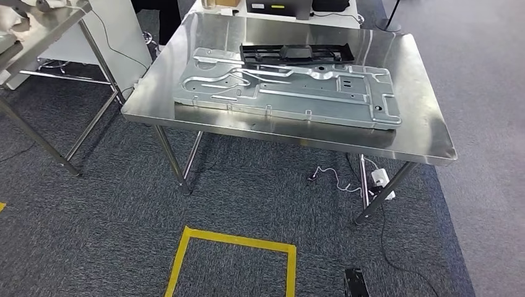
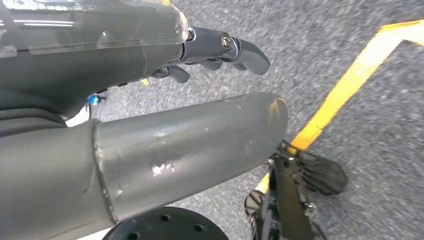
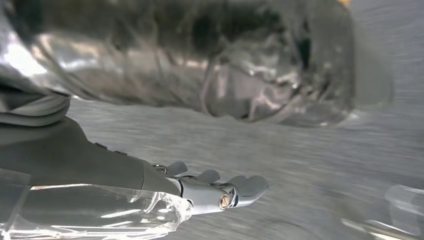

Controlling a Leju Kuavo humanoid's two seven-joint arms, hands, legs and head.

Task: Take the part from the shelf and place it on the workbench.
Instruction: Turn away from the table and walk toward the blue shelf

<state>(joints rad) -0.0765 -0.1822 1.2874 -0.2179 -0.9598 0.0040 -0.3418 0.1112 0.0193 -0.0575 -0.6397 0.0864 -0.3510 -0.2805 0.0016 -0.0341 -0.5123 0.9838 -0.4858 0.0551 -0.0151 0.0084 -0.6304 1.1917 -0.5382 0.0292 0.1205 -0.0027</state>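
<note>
A steel workbench [image 1: 421,133] stands ahead of me in the head view. On it lies a large silver stamped metal plate [image 1: 291,93], flat and lengthwise. A long black plastic part [image 1: 297,54] lies on the plate, overlapping its far edge. My left hand [image 2: 125,70] hangs over the carpet, fingers [image 2: 245,50] stretched out and thumb apart, with nothing in it. My right hand [image 3: 150,185] also hangs above the carpet, its fingers [image 3: 240,187] extended and holding nothing.
A second steel-framed table [image 1: 56,25] stands at the far left. A yellow taped square [image 1: 232,241] marks the carpet before the workbench, and yellow tape [image 2: 345,95] runs beside my left hand. A white plug and cables [image 1: 379,178] lie under the bench's right legs.
</note>
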